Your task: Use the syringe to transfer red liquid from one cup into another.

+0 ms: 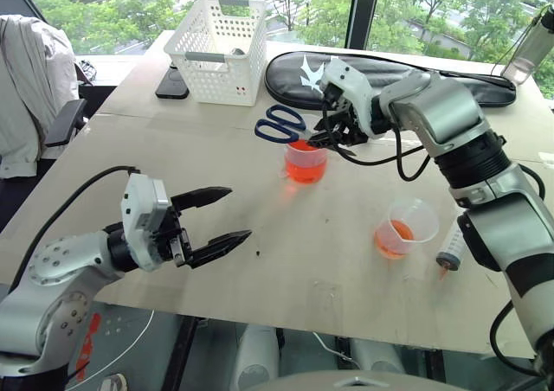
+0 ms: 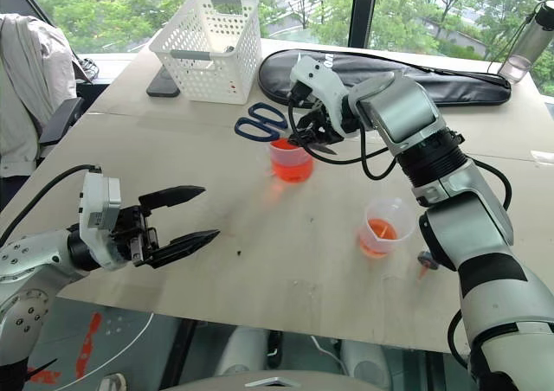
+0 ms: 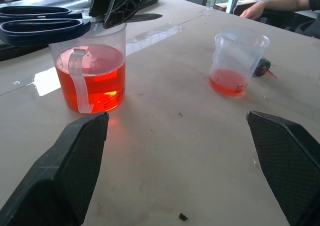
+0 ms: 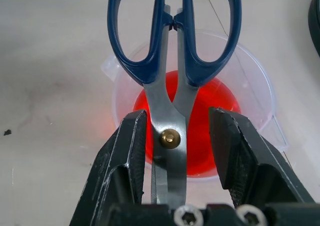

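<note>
My right gripper is open around the blades of blue-handled scissors that lie across the top of the smaller spouted cup. That cup is well filled with red liquid. The wider clear cup stands to the right, nearer the front, with a shallow layer of red liquid. The syringe lies on the table just right of the wider cup, partly hidden by my right arm. My left gripper hovers open and empty over the front left of the table, pointing toward the cups.
A white basket, a dark phone and a long black case lie along the back of the table. A bottle stands at the far right. A person's hand rests beyond the cups.
</note>
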